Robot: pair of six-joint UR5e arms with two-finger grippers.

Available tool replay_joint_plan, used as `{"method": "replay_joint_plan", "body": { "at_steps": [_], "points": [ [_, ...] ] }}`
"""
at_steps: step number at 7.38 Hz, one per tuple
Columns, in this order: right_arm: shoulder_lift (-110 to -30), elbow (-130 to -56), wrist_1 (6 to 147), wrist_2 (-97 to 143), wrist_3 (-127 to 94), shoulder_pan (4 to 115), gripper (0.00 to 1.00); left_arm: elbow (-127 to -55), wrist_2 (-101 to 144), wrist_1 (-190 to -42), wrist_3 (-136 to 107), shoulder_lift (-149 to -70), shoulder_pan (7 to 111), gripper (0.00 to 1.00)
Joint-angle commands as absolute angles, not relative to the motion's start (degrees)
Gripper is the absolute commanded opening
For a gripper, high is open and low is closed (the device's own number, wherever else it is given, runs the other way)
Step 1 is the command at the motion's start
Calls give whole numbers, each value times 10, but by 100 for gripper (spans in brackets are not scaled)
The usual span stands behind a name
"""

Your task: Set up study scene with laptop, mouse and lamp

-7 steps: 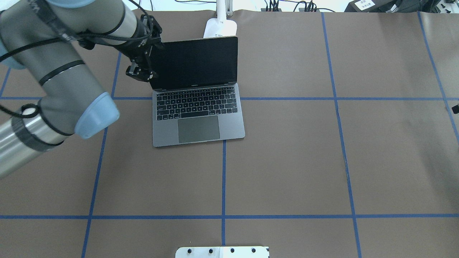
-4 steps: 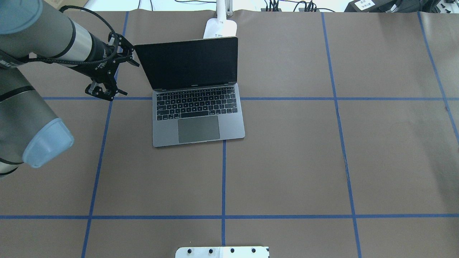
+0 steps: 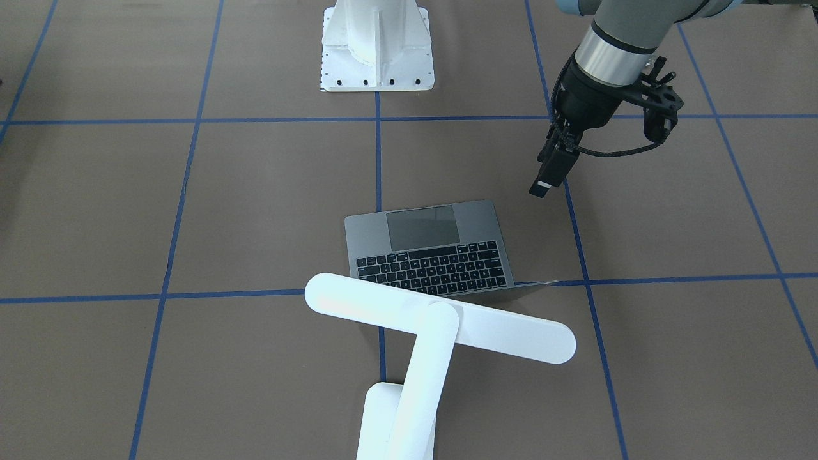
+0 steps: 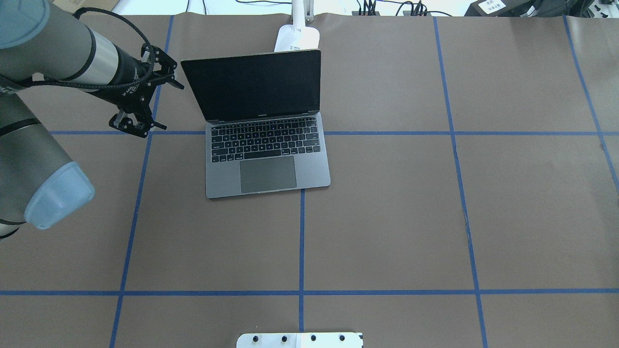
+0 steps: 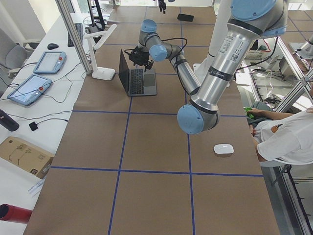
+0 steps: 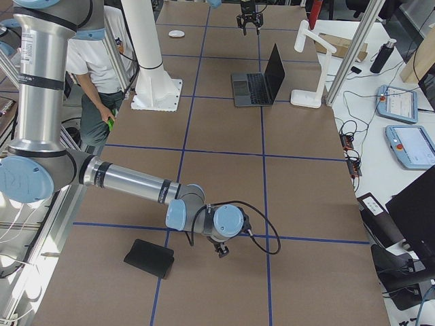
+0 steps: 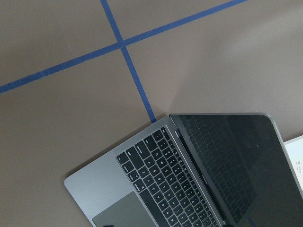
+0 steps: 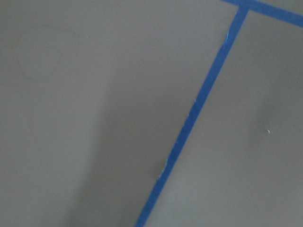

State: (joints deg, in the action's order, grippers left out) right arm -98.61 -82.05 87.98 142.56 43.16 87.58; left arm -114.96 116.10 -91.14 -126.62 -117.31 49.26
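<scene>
1. Front-facing: shows laptop open on table, long axis across the view, trackpad edge toward pedestal. Shows lamp just behind the lid, bar head lying nearly along the hinge line. Puts left gripper near the laptop's corner, apart from it, seen edge-on.
2. Overhead: shows the left gripper's jaws spread, holding nothing, beside the lid's left edge and not touching it. Shows the dark screen facing the robot.
3. Left side: finds mouse on the table, well apart from the laptop, long axis across the view.
4. Right side: places right gripper low over the table near black pad; cannot tell whether its jaws are spread or clenched.
5. Left wrist: looks down on keyboard and dark screen, laptop lying diagonally in frame.
6. Right wrist: shows table surface crossed by blue tape.
</scene>
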Motion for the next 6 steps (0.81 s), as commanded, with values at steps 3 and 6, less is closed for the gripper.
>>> {"method": "replay_joint_plan", "body": {
  "at_steps": [3,6],
  "points": [
    [-993,-779,1071,1405,715,873,97,-1153,1147,-911,-1266,-1175,492,87],
    [-990,-743,1079,1422,726,829,91,-1154,1139,-911,-1266,-1177,490,88]
  ]
}}
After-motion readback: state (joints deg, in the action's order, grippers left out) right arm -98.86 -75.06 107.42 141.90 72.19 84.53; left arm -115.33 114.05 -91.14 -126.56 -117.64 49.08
